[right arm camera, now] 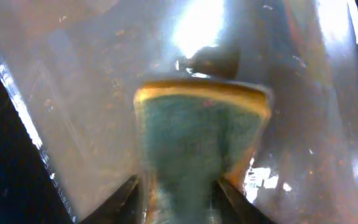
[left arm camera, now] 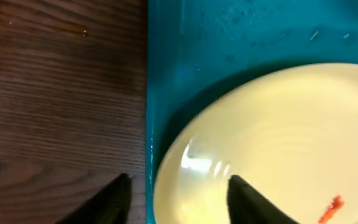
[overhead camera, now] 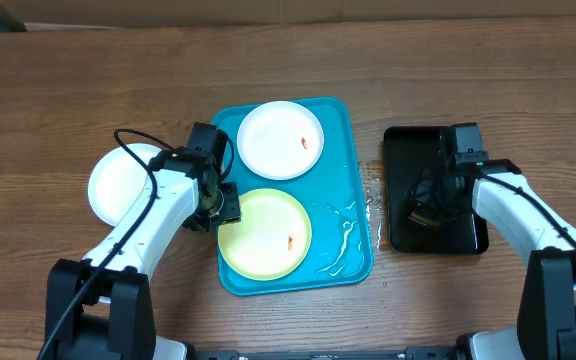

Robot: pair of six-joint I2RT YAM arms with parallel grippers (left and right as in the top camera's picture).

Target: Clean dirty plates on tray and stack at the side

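Note:
The turquoise tray (overhead camera: 354, 128) holds a white plate (overhead camera: 273, 150) at the back and a pale yellow-green plate (overhead camera: 258, 245) at the front, each with a small red-orange smear. A second white plate (overhead camera: 116, 185) lies on the table left of the tray. My left gripper (overhead camera: 220, 208) is open, its fingers (left arm camera: 178, 198) straddling the yellow-green plate's left rim (left arm camera: 272, 137) and the tray edge (left arm camera: 166, 93). My right gripper (overhead camera: 423, 212) is over the black tray (overhead camera: 404, 150), closing on a green-and-yellow sponge (right arm camera: 197, 130).
Water streaks lie on the turquoise tray's right side (overhead camera: 346, 235). The black tray's wet glossy floor (right arm camera: 73, 93) fills the right wrist view. Bare wood table (left arm camera: 55, 93) lies left of the tray.

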